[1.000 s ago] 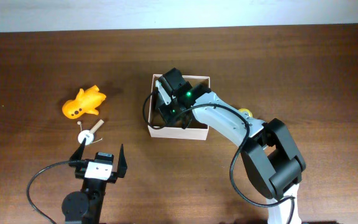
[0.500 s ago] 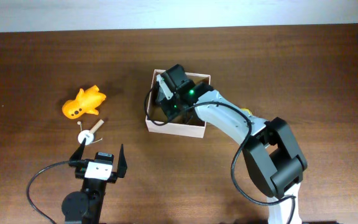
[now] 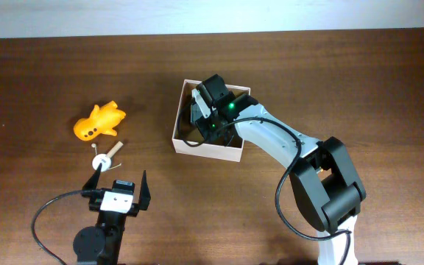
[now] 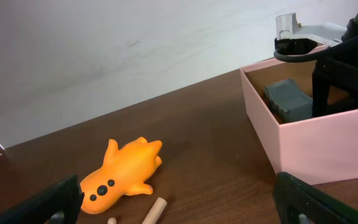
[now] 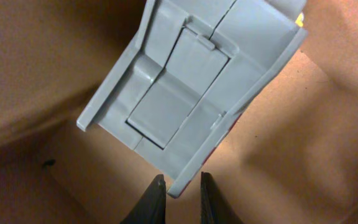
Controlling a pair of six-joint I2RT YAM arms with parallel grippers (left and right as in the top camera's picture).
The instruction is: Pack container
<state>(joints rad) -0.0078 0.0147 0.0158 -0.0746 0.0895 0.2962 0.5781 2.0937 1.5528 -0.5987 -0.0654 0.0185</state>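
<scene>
Right fingers slightly apart at the near corner of the grey moulded plastic block, its long axis running diagonally away inside the white-walled square cardboard container mid-desk, while the left fingers hang splayed and empty, well apart by the front edge.

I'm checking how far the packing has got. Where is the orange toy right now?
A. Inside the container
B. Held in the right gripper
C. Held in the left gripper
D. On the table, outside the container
D: the orange toy lies on the bare table, well to the left of the container, and neither gripper is touching it.
</scene>
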